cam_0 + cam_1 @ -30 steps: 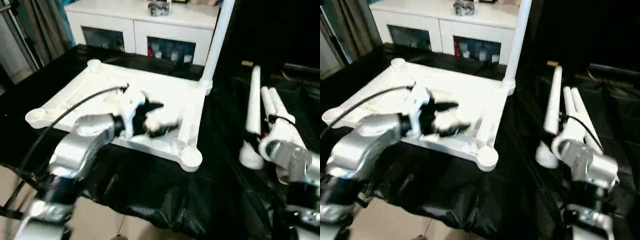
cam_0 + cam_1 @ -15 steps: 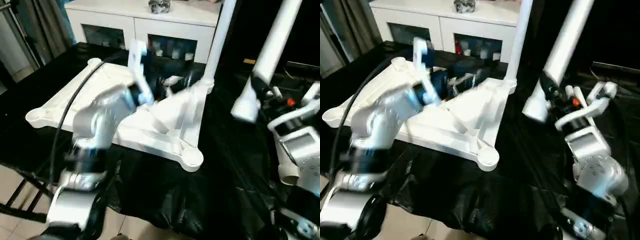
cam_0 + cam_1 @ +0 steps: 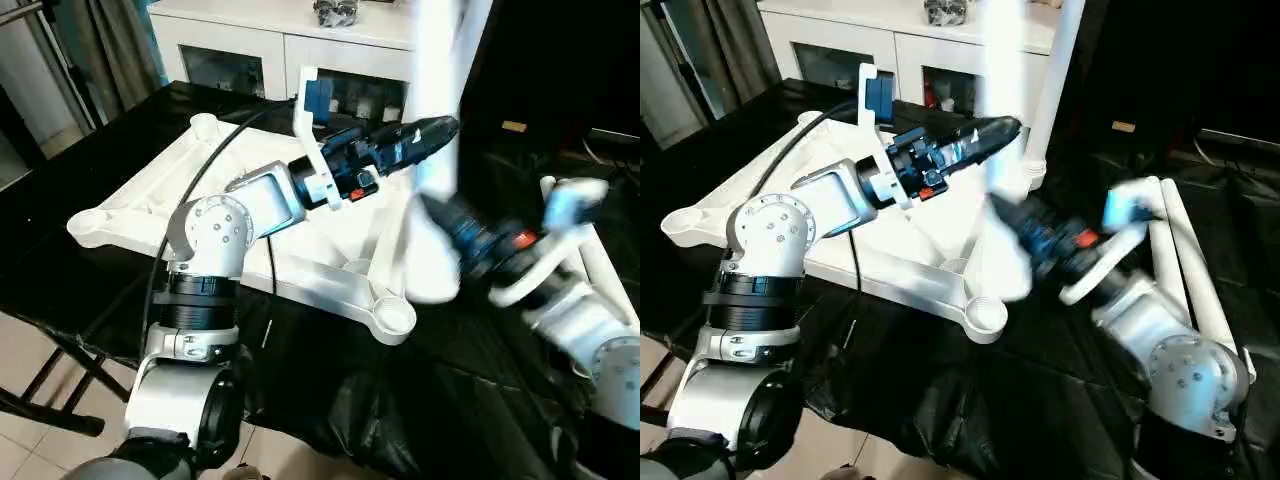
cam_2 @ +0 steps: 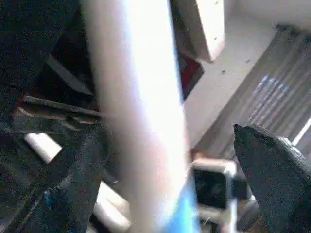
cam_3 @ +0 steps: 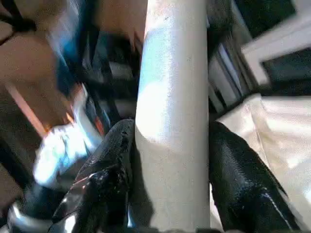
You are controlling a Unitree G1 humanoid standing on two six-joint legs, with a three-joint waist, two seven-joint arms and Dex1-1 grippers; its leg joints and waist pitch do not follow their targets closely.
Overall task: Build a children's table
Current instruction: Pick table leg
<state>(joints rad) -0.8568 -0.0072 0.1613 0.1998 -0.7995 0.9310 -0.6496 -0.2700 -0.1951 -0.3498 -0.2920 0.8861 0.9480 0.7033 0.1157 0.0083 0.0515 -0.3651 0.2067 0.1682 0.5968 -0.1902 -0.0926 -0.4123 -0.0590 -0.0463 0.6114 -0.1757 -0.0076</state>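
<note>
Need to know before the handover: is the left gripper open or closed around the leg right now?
Open. In the left wrist view the left gripper has its black fingers spread wide, the white leg passing between them with a gap on one side.

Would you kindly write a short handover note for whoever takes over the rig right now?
Right end effector: shut on a leg, held upright just right of the tabletop.
Left end effector: open, its fingers either side of that same leg, not closed on it.
Tabletop: upside down on the black cloth.
Done: one fitted leg stands in the far right socket.
Spare legs lie on the cloth to the right.
Left: seat the held leg, then fit the remaining legs.
</note>
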